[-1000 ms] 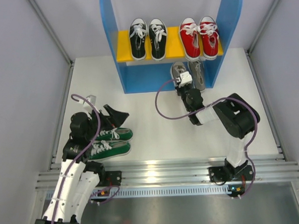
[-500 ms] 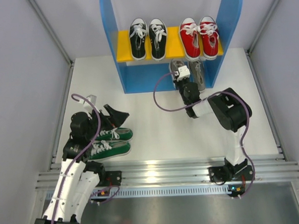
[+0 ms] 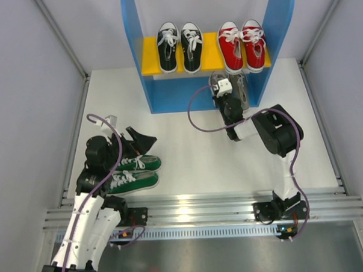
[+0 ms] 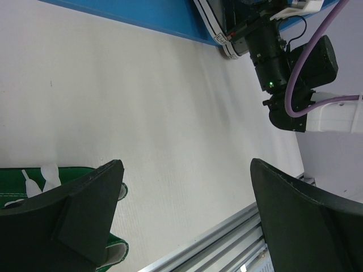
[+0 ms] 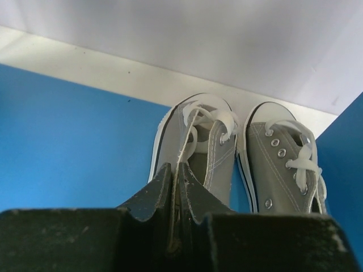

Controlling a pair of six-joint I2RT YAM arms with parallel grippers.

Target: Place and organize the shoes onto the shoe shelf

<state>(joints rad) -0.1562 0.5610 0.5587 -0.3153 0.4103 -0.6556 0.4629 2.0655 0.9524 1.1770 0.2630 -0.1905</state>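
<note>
Two pairs, black canvas sneakers [image 3: 180, 47] and red canvas sneakers [image 3: 242, 44], fill the yellow board [image 3: 211, 59] of the blue-sided shoe shelf [image 3: 136, 53] overhead, with grey canvas sneakers [image 3: 241, 88] on its base (green canvas sneakers [image 3: 135, 174] wait on the white table [image 3: 188, 160]). Left wrist: left gripper [image 4: 184, 167] gapes empty beside them. Right wrist: right gripper [image 5: 176, 173] pinches the left grey sneaker [image 5: 210, 141] at its heel.

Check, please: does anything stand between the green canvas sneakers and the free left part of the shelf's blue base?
Nothing visible does. Only bare white table lies between the green canvas sneakers and the left part of the blue shelf base. The right hand is further right, at the grey canvas sneakers.
</note>
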